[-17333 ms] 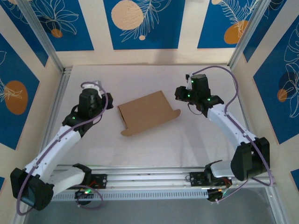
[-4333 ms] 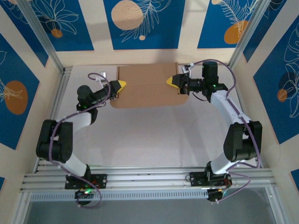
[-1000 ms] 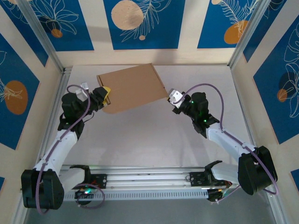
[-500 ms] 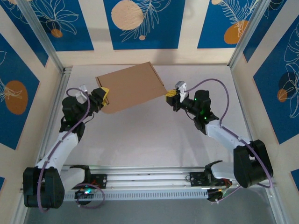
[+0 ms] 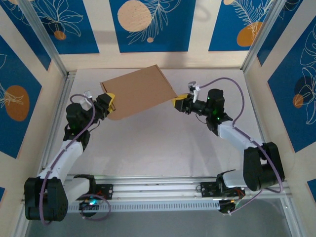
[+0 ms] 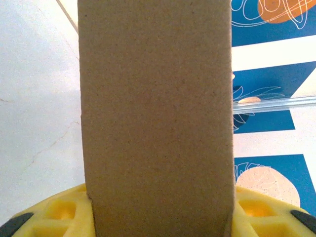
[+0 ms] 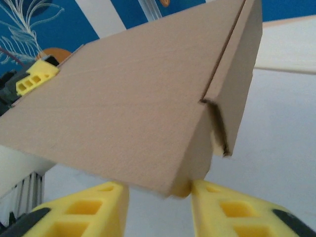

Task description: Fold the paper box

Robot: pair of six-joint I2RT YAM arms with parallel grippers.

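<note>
- I am keeping the paper box over the far-left part of the table, tilted and seemingly lifted, so that both arms can reach its ends.
- My left gripper is clamping the box's left end. Cardboard is filling the space between its yellow fingers, which I judge is anchoring the box.
- My right gripper is straddling the right corner with its jaws parted. One finger is showing a gap, so I am probably readying a second grip.

Paper box plain brown; left gripper, right gripper yellow-tipped; wall panels blue, orange circles.
</note>
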